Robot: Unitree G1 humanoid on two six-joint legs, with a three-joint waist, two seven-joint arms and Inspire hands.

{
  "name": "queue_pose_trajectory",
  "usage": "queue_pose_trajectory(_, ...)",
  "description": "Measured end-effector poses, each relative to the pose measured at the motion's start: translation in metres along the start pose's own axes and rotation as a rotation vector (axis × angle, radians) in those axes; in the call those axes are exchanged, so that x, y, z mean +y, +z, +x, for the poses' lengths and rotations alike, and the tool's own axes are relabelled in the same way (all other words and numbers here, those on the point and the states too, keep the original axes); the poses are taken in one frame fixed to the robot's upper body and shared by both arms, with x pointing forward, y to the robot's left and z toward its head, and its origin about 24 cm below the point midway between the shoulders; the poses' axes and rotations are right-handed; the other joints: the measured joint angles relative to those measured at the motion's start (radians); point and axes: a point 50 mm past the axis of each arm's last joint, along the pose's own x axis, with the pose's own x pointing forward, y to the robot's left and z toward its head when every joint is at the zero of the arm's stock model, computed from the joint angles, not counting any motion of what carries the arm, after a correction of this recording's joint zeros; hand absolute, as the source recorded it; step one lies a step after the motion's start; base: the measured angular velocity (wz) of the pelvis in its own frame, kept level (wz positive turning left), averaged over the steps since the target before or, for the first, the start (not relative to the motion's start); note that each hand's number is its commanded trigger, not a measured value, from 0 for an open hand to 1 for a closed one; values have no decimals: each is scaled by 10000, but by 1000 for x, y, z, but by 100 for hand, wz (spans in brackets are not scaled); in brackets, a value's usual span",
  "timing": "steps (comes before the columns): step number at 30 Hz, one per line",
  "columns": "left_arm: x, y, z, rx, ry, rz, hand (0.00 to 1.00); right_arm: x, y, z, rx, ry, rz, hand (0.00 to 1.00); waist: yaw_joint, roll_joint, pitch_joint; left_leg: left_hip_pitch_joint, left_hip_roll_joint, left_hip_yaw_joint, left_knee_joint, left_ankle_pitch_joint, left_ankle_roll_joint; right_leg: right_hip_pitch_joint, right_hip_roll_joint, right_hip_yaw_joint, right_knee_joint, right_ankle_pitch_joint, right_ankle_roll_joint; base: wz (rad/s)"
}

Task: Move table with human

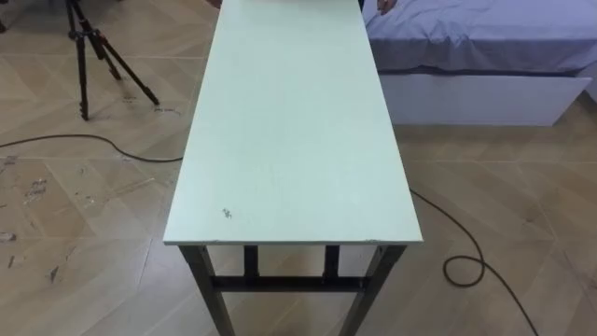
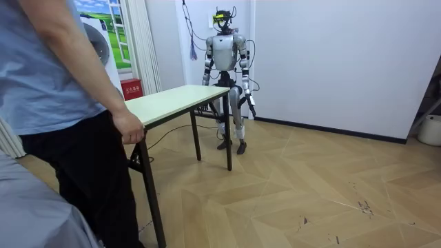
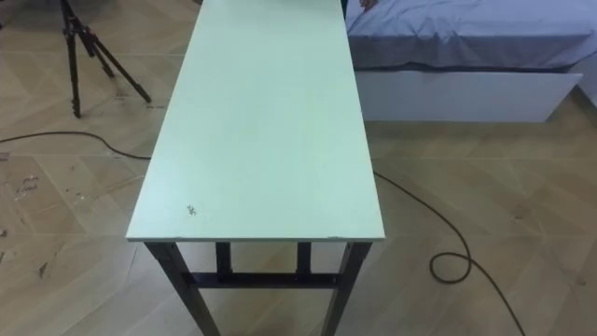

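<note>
Table: the long pale-green table [image 1: 289, 140] with dark metal legs ran lengthwise away from your robot's head camera. Its near short end lay just below the camera and its top was bare.
Robot: in the room view your robot stood upright on the herringbone wooden floor [image 1: 75, 187] at the table's far short end, facing along it towards the person.
Left hand: your robot's left hand [image 2: 251, 105] hung at its thigh on the room view's right, apart from the table and holding nothing.
Fingers: you could not tell whether they were spread or curled, as the hand was too small in that view.
Right arm: it came down on the room view's left, with its lower end behind the table's far end, so you could tell nothing of that hand.
Person: a person in a blue shirt and dark trousers [image 2: 55, 83] stood at the opposite short end, close to the room camera. The person's hand [image 2: 129, 128] was on that end's edge.
Eye views alone: beside the table on the right stood a bed with a lavender sheet and white base [image 1: 476, 37]. A black tripod [image 1: 89, 51] stood at the upper left, and a dark cable [image 1: 466, 266] looped across the floor.
Room view alone: it gave you the robot's stance, its hanging arm and the person's hold on the table.
</note>
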Motion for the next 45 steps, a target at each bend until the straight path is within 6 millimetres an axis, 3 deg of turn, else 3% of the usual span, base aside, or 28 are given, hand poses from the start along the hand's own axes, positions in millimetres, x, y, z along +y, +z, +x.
queue_pose_trajectory(15, 1, 5, 0, -206, 280, -17, 0, 0, -1, 0, -112, 155, 583, 0, -3, 90, -60, 121, 9, 7, -12, -1, 1, 88, 13, 77, 11, 1, -1, -1)
queue_pose_trajectory(17, 0, 1, 0, 18, 162, -729, 0, -2, -5, -1, -59, 178, 1084, 0, 14, 7, 5, 188, 6, 59, -15, -5, 3, 186, 12, 120, -9, -2, 5, -4)
queue_pose_trajectory(19, -1, 0, -1, 159, -173, -1333, 0, -1, -4, -1, -122, 324, 1249, 0, 22, 100, -41, 156, 14, 167, 0, -18, 24, 159, 12, 135, -27, -4, 7, -2)
queue_pose_trajectory(28, -9, -4, -4, 534, -2019, -4633, 0, 3, 10, -5, -1186, 1688, 2401, 0, 60, 163, -46, -47, 17, 302, 24, -27, 39, -71, -27, 137, 24, 18, 34, 0)
queue_pose_trajectory(35, -26, 27, -17, -809, -4439, -7102, 0, 30, 46, -20, -3605, 4262, 4037, 0, -5, 277, -66, -117, 27, 378, 52, -27, 39, -176, -28, 155, 24, 19, 33, 0)
queue_pose_trajectory(45, -68, 84, -56, -2412, -8335, -8610, 0, 73, 62, -45, -4687, 7169, 4259, 0, -97, 226, 41, -114, 65, 286, 53, -28, 39, -215, -36, 279, 173, 17, 35, -3)
